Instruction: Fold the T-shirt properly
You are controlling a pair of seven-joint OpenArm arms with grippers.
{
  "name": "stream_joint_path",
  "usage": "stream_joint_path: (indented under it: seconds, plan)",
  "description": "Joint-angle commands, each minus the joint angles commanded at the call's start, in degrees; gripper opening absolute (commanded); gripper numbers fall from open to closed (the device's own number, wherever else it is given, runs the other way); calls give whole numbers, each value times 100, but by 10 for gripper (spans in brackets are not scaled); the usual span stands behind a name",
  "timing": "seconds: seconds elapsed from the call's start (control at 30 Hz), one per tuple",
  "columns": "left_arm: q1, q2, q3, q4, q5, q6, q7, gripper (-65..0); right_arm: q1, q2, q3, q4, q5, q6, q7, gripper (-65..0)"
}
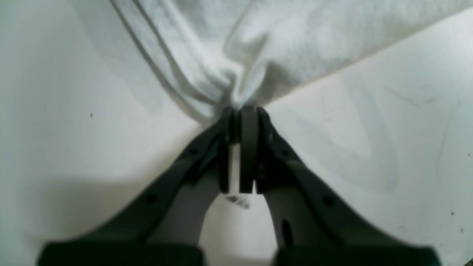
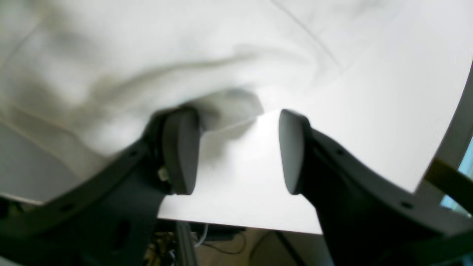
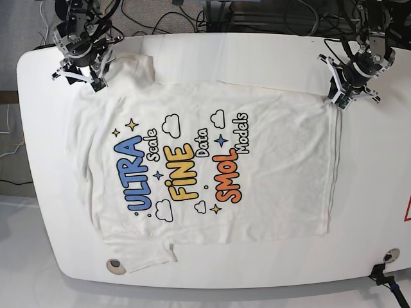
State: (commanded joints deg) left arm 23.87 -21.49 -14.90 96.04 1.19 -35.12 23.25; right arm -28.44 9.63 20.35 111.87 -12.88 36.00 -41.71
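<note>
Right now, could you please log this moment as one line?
T-shirt: flat, print up | left gripper: shut on corner | right gripper: open at shoulder | fold: not started

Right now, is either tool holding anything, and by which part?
The left tool pinches a hem corner of the T-shirt. The right tool is open, holding nothing.

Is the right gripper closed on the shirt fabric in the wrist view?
No: the right gripper stands open, bare tabletop between its pads, with the T-shirt bunched beside one pad.

White rounded tabletop (image 3: 270, 58), cables (image 3: 167, 16) beyond far edge
</note>
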Motion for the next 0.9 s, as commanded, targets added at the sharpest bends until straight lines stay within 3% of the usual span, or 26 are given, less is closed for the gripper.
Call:
stream_joint_path:
  seconds: [0.07, 0.2, 0.27, 0.43, 0.63, 0.9]
  plan:
    - [0, 0, 0, 0, 0, 0, 0, -630, 18, -123, 18, 0, 0, 123, 0, -319]
    - [0, 0, 0, 0, 0, 0, 0, -630, 105, -387, 396, 9, 0, 158, 18, -319]
    - [0, 0, 0, 0, 0, 0, 0, -630, 185, -431, 624, 9, 18, 369, 9, -319]
    - [0, 0, 0, 0, 0, 0, 0, -630, 281, -475, 1301, 9, 703, 400, -18, -319]
    - [0, 0, 0, 0, 0, 0, 0, -630, 273, -475, 2004, 0, 1987, 400, -255, -319]
    - [0, 0, 9, -9, 0, 0, 0, -630, 281, -475, 3077, -26, 4220, 400, -1196, -319]
